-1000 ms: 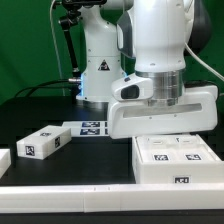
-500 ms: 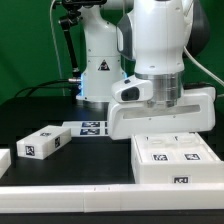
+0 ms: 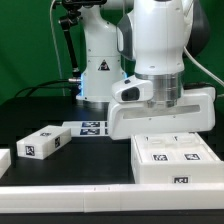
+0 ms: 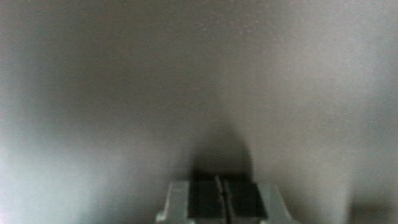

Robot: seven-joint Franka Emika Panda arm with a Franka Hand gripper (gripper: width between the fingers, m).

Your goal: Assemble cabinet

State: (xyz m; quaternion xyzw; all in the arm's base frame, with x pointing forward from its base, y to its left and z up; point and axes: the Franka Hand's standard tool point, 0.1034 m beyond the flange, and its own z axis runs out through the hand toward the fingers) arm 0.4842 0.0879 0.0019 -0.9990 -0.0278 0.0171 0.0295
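Note:
The cabinet's white box body (image 3: 176, 162) stands at the front of the exterior view's right, with square tags on its top and front. A small white drawer block (image 3: 42, 143) with tags lies apart on the black table to the exterior view's left. My gripper (image 3: 163, 134) hangs low just behind and above the body, and its fingertips are hidden by the body. In the wrist view the fingers (image 4: 206, 200) stand together, shut on nothing I can see, close to a blurred white surface (image 4: 196, 80).
The marker board (image 3: 90, 127) lies flat behind the drawer block. Another white part (image 3: 4, 160) shows at the exterior view's left edge. The robot's base (image 3: 100, 60) stands at the back. A white rail (image 3: 70, 200) runs along the table's front.
The hand has shifted very slightly toward the exterior view's left. So has the box body. The other parts have not moved.

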